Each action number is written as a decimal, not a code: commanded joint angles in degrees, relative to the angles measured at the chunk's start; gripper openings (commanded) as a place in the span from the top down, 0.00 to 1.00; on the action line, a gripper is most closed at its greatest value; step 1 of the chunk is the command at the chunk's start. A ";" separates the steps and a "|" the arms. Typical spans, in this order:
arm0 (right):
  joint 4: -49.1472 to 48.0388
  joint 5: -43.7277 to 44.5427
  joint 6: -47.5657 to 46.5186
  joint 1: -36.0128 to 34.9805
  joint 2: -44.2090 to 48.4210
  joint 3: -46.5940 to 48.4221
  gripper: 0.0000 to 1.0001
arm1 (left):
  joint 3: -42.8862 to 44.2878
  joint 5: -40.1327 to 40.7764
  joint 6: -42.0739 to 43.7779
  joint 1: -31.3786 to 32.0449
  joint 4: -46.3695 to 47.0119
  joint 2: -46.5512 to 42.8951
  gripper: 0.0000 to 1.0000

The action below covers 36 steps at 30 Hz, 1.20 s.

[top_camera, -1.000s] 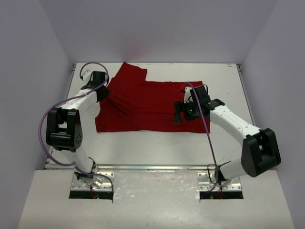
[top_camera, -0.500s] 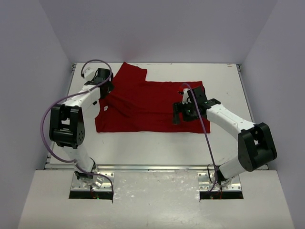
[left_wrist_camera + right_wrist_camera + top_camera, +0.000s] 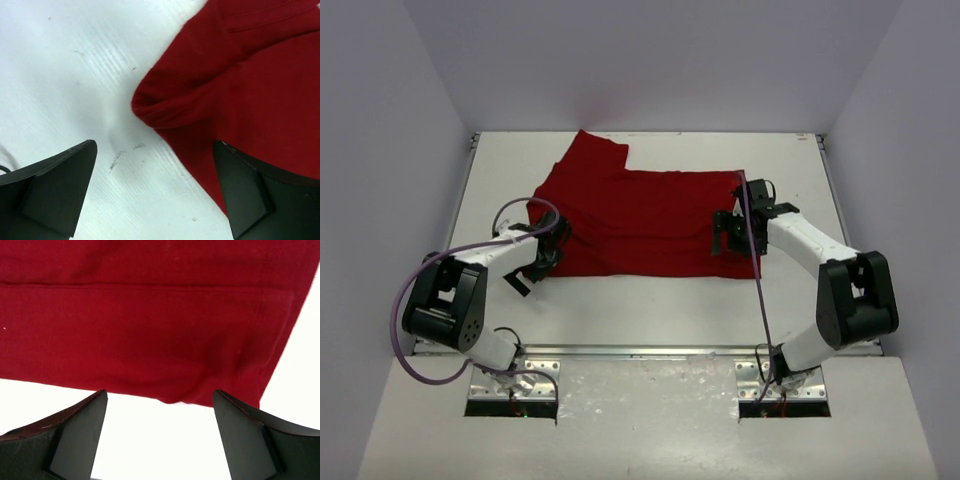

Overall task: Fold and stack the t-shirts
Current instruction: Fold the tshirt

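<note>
**Both claws open over the near hem, next fold about to start**

The red t-shirt (image 3: 640,220) lies flat and sideways across the middle of the table (image 3: 650,300). One sleeve pokes out toward the far edge. It is already folded in half lengthwise, but by my reading the task is at an early stage.

At the near-left corner, the left claw (image 3: 154,145) hovers low with its jaws as wide as they go and nothing between the pads. The wrist view shows the cloth corner bunched into a soft rounded lip, sitting just inside the right-hand finger. Bare table fills the rest of the gap.

At the near-right corner, the right claw (image 3: 160,392) also stands wide and holds nothing. It straddles the near hem, and the actual corner lies off toward its right finger, not centred.

I judge the step in hand to be lining up for a two-point grab on the near hem.

What the next move calls for:
- The left claw should shift toward the cloth so the rolled lip sits squarely between the pads.
- The right claw should slide outward to the corner.
- Both should drop to the table and pinch.
- They should then lift together and carry the hem across to the far edge.

That rumpled left corner is the one most likely to slip or be caught only partly.
</note>
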<state>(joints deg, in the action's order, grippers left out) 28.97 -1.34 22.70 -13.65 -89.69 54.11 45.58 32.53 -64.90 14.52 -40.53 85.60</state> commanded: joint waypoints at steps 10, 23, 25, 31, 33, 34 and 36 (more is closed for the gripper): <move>0.12 2.31 -1.25 0.64 -1.62 -0.67 0.18 | 1.09 4.47 -0.31 -3.45 5.46 3.70 0.17; 5.30 13.55 -5.73 2.48 -14.54 3.90 0.40 | 0.65 2.80 6.90 -10.92 13.73 7.83 0.70; 6.18 13.39 -6.17 3.27 -16.73 4.43 0.40 | 1.17 2.71 7.60 -11.27 14.16 7.82 0.74; 7.94 12.94 -6.17 3.89 -17.36 3.02 0.36 | 2.06 2.36 9.01 -12.33 13.38 8.79 0.65; 9.34 14.78 -6.44 3.89 -17.10 3.98 0.35 | 1.01 2.97 8.57 -12.33 12.94 7.22 0.61; 9.78 15.14 -6.53 3.89 -16.75 4.42 0.34 | 0.83 3.50 8.13 -12.33 12.41 6.51 0.59; 10.75 14.71 -6.61 3.89 -15.61 6.09 0.34 | 0.30 4.12 8.04 -12.33 11.35 3.45 0.56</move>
<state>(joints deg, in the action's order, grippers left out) 36.77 4.71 18.35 -10.98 -104.33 59.64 46.94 33.82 -56.99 3.29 -27.81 92.97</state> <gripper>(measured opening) 0.658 0.431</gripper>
